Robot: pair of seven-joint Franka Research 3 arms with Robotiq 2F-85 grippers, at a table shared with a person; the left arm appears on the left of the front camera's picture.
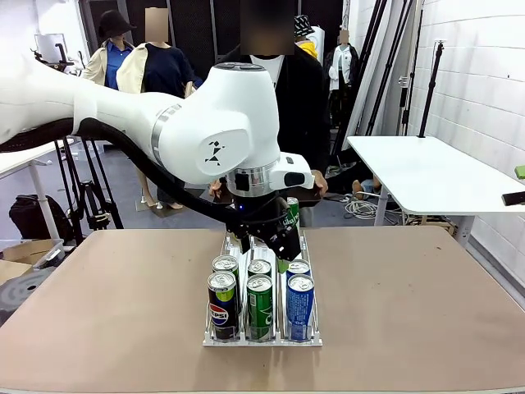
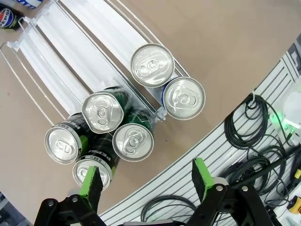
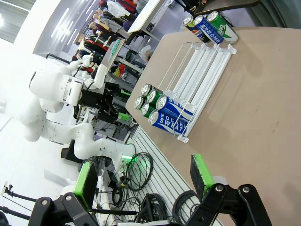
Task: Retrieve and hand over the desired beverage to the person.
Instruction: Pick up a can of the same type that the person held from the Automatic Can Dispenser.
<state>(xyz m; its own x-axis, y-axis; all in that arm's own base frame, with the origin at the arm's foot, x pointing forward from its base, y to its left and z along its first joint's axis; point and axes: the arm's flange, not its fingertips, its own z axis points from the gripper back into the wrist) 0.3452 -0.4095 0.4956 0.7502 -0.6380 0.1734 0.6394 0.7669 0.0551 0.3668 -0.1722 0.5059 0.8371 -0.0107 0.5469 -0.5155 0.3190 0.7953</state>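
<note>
Left claw (image 1: 267, 244) spread wide over the can rack (image 1: 262, 340), holding nothing.
From the front it hangs above the middle of the rack on the desk (image 1: 410, 279). Six cans are bunched at 6 o'clock below it, with a Pepsi can (image 1: 222, 305), a green can (image 1: 260, 305) and a blue can (image 1: 299, 305) in the front row. The person (image 1: 303, 107) stands at 12 o'clock across the desk, largely behind the arm. The left wrist camera adds the can tops from above, clustered at 12 o'clock of the green pads (image 2: 91, 181), with nothing between the pads. The right claw (image 3: 143, 176), also wide and empty, sees the rack side-on at 1 o'clock. That view shows Pocari Sweat print on the blue cans and three more cans (image 3: 209, 26) at the rack's far end.
</note>
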